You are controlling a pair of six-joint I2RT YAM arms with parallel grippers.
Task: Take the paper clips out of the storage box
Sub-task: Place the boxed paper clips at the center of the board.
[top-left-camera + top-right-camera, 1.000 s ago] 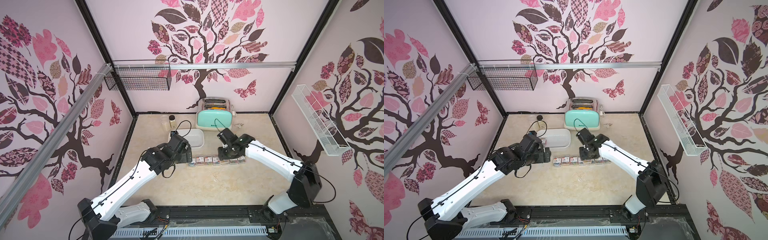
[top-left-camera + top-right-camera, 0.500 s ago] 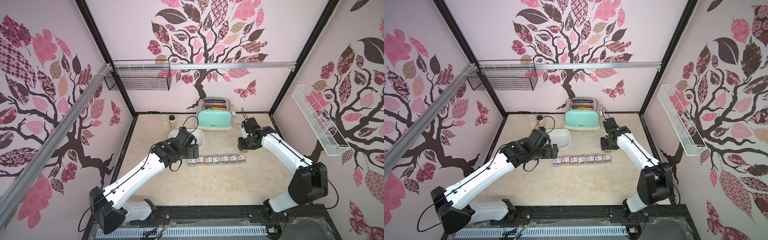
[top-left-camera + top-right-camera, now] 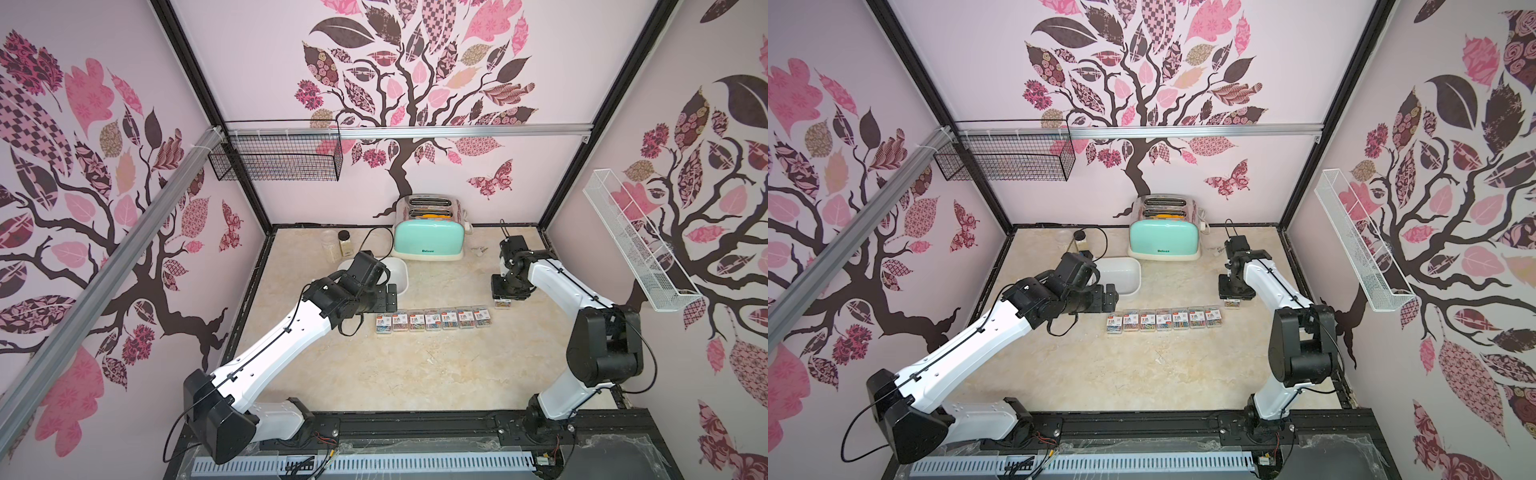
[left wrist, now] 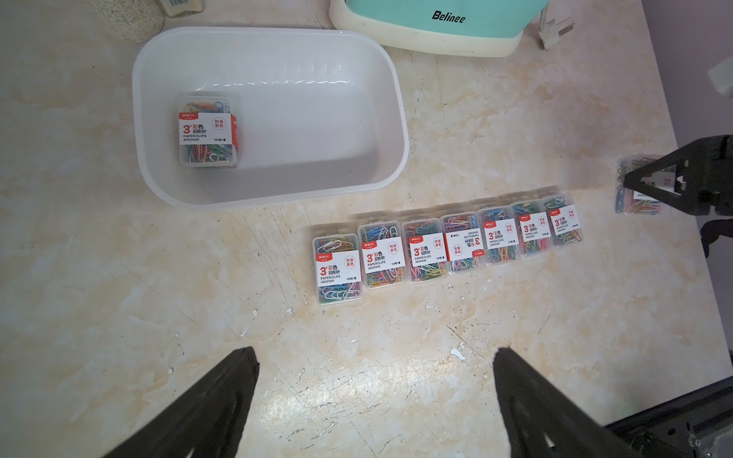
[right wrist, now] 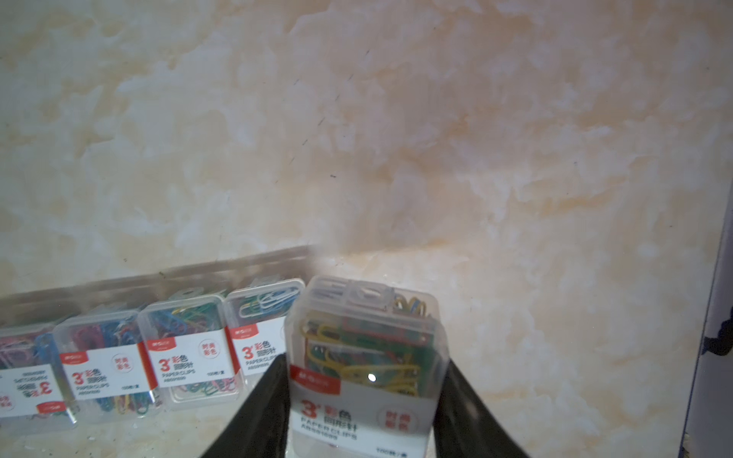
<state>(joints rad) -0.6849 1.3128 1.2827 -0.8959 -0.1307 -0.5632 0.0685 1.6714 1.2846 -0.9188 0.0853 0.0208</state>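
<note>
The left arm (image 3: 291,332) hides part of the storage box (image 3: 399,270) in both top views. The right gripper (image 5: 365,396) clasps one paper clips case (image 5: 363,317), its long axis pointing away from the gripper, near end cut off. The left gripper (image 4: 371,353) gapes empty; ahead of it one case (image 4: 208,131) lies crosswise in the box, a row of seven cases (image 4: 448,246) on the counter (image 4: 158,317).

Storage box (image 3: 398,276) was half hidden by left arm (image 3: 291,328). Held case (image 5: 365,357) was cropped at frame edge, label blurred.
</note>
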